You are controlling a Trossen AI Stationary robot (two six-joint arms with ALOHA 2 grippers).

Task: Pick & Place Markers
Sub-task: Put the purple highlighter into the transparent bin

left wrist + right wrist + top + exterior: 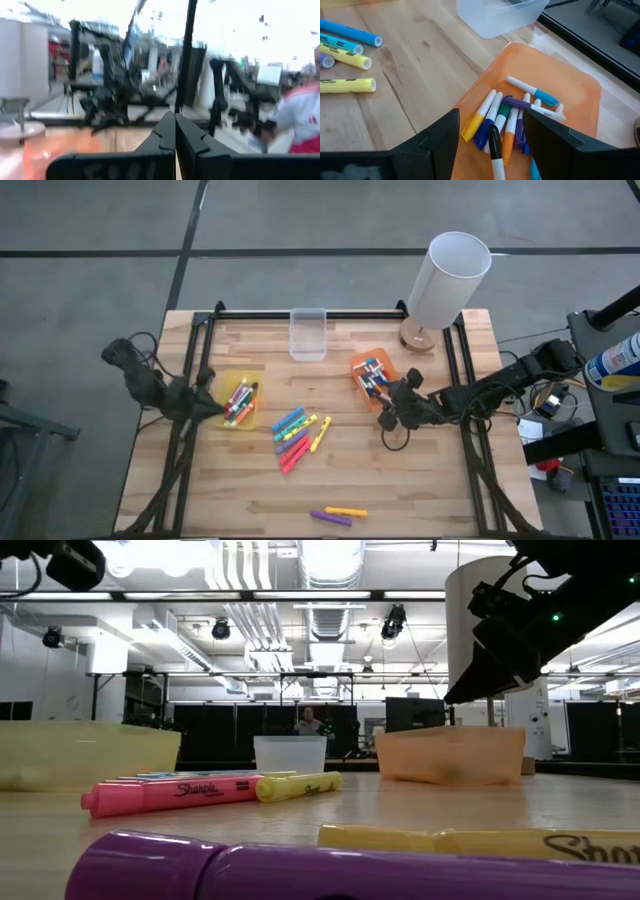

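Right gripper [490, 137] hovers wide-jawed over the orange bin's [570, 90] markers [505, 122]; left gripper [175, 131], jaws pressed together, hangs beside the yellow bin [240, 380].

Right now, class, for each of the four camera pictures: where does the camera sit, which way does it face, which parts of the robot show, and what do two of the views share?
High view: above the table, facing straight down; both arms, left gripper by the yellow bin, right gripper by the orange bin.
Low view: at tabletop height, facing level across; the right arm hangs over the orange bin.
Left wrist view: on the left wrist, facing across the table; shut jaws.
Right wrist view: on the right wrist, facing down; open jaws.
Shared: right wrist and high views both show the slim markers in the orange bin.
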